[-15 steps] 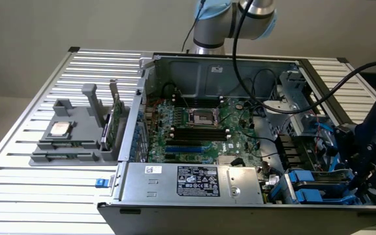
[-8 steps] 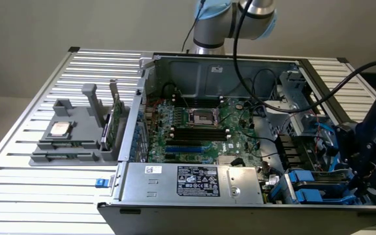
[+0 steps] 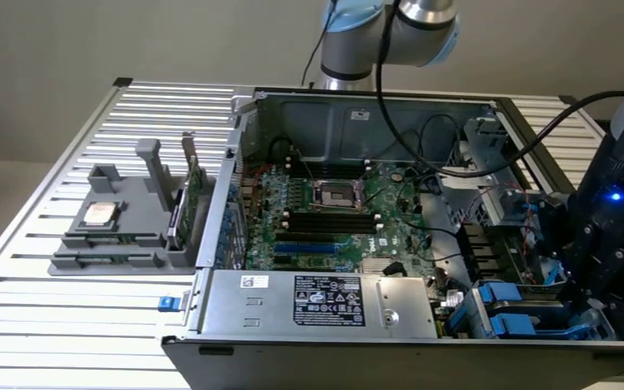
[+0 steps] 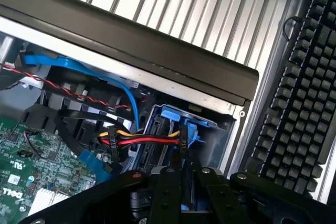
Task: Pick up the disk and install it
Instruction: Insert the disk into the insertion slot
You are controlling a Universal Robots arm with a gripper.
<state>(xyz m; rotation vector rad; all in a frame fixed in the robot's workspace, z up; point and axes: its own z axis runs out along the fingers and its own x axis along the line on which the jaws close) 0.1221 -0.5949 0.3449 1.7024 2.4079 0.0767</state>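
The disk shows as its bright blue carrier frame (image 4: 181,119), standing edge-on in the drive bay at the corner of the open computer case (image 3: 290,345). Its silver body and label are hidden. A strip of the blue frame shows between the fingers of my gripper (image 4: 186,174), which is above it. In the exterior view my black gripper (image 3: 585,313) reaches down towards the bay at the case's right end, with a bit of the blue cable beneath it.
Two more blue carriers (image 3: 504,295) sit in the bay beside the gripper. Red, yellow and black power wires (image 4: 147,140) and a blue cable (image 4: 126,95) cross close by. A keyboard (image 4: 299,103) lies outside the case. A grey fixture (image 3: 117,244) holds a CPU chip (image 3: 100,214) and a green card (image 3: 192,195).
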